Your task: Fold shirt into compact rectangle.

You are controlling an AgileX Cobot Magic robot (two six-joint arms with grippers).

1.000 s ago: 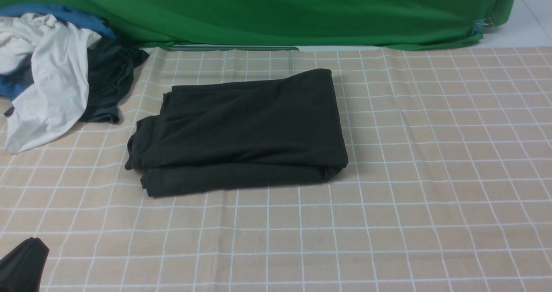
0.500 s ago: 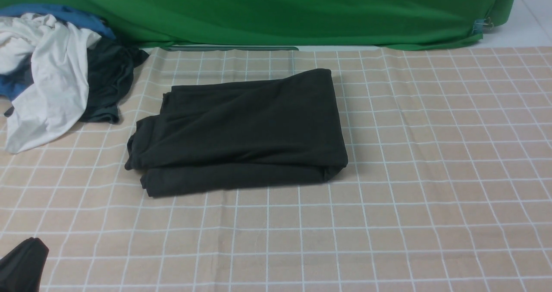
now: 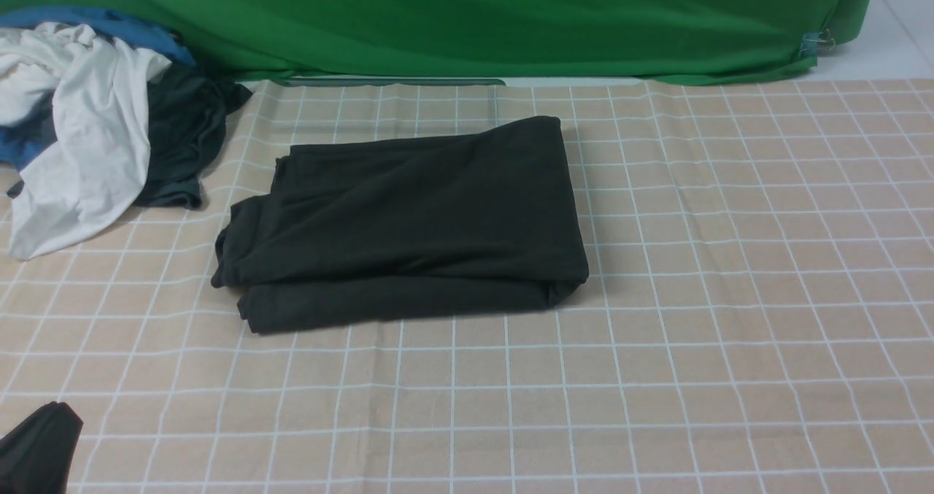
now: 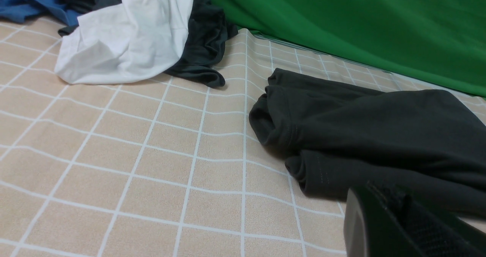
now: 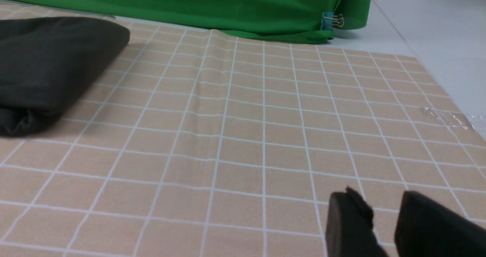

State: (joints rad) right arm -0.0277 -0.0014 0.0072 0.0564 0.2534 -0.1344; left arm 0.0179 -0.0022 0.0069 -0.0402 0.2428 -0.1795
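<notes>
The shirt is black and lies folded into a thick, roughly rectangular bundle in the middle of the checked tablecloth; no logo or label shows. Its rolled left end faces the left wrist view, and its right end shows in the right wrist view. My left gripper hovers at the near left corner, well short of the shirt, with its fingers pressed together and nothing between them. My right gripper is outside the front view; it hovers over bare cloth right of the shirt, its two fingers apart and empty.
A heap of white, blue and dark clothes lies at the far left. A green backdrop hangs along the back, held by a clip. The beige checked cloth covers the table, and white bare surface lies beyond its right edge.
</notes>
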